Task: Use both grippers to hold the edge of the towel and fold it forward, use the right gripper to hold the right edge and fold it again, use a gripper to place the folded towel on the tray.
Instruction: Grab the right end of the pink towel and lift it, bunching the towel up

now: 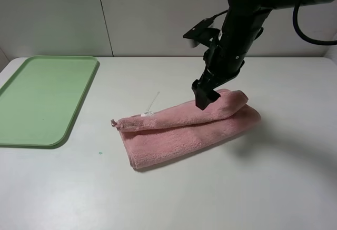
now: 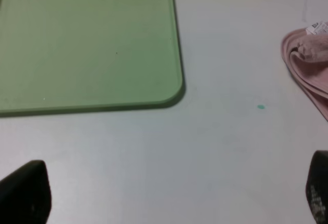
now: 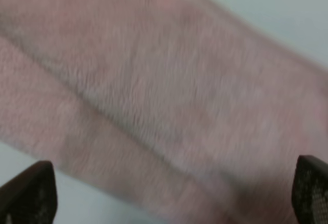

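Exterior high view: folded towel (image 1: 184, 132) lies on the tabletop (image 1: 263, 188), apart from the tray (image 1: 31, 98).
Right gripper (image 1: 202, 101) is above its upper fold, fingers (image 3: 28, 193) spread, not touching it. Left gripper (image 2: 174, 193) is also spread, empty.

Open table (image 1: 100, 98) between tray (image 1: 42, 98) and towel (image 1: 179, 135), right gripper (image 1: 202, 102) above towel's upper fold, not touching it.

Dusty-pink towel (image 1: 184, 130), light-green tray (image 1: 37, 101), black pincer (image 1: 202, 97), white table (image 1: 210, 198)

Folded pink towel (image 1: 184, 132) lies well apart from green tray (image 1: 42, 98).
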